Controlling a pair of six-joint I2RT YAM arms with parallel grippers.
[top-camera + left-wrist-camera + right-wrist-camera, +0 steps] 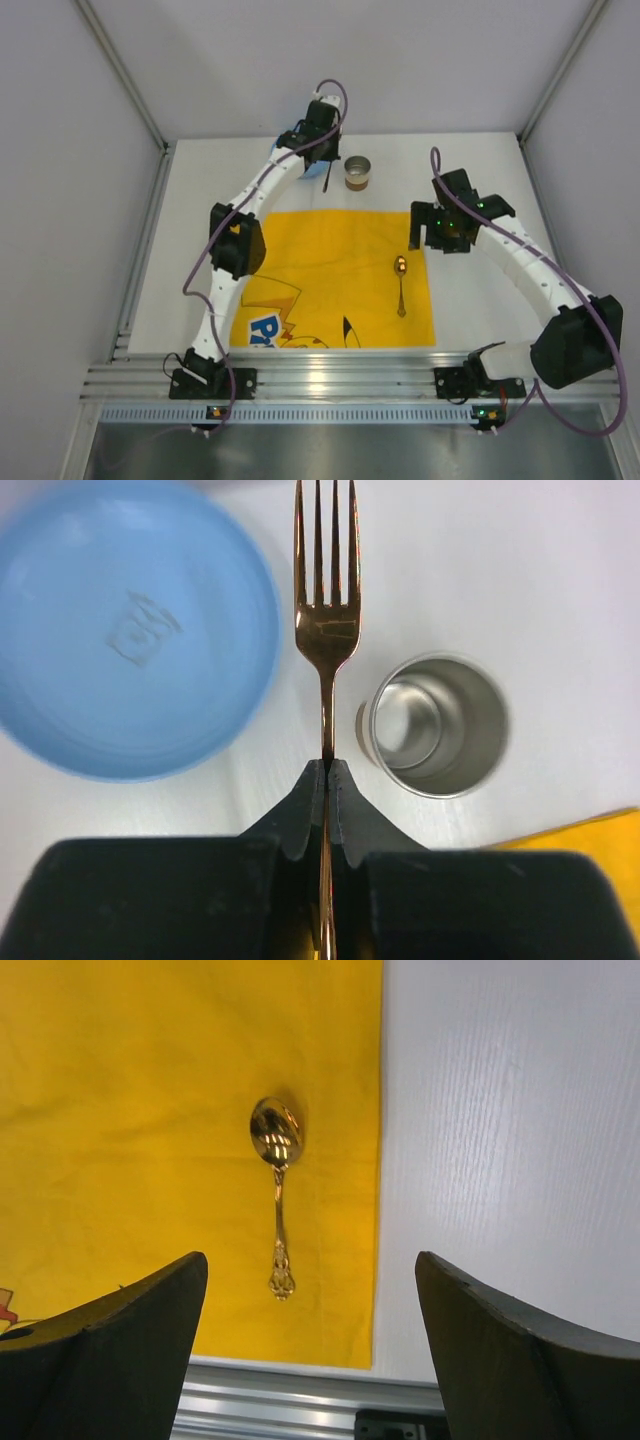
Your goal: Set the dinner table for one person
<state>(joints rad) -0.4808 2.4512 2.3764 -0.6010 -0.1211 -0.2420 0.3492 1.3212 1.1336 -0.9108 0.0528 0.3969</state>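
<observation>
The white dinner table (480, 300) carries a yellow cartoon-print mat (330, 270) at its near middle. My left gripper (328, 765) is shut on the handle of a gold fork (325, 630), tines pointing away, at the table's far side (322, 168). Under the fork's left lies a blue plate (130, 630); a steel cup (440, 725) stands to its right. A gold spoon (277, 1190) lies on the mat's right part (400, 285). My right gripper (310, 1270) hangs open above the mat's right edge, with nothing between its fingers.
Pale grey panels wall the table on three sides. A ribbed aluminium rail (340, 380) runs along the near edge, holding both arm bases. The cup (358, 172) stands just beyond the mat's far edge.
</observation>
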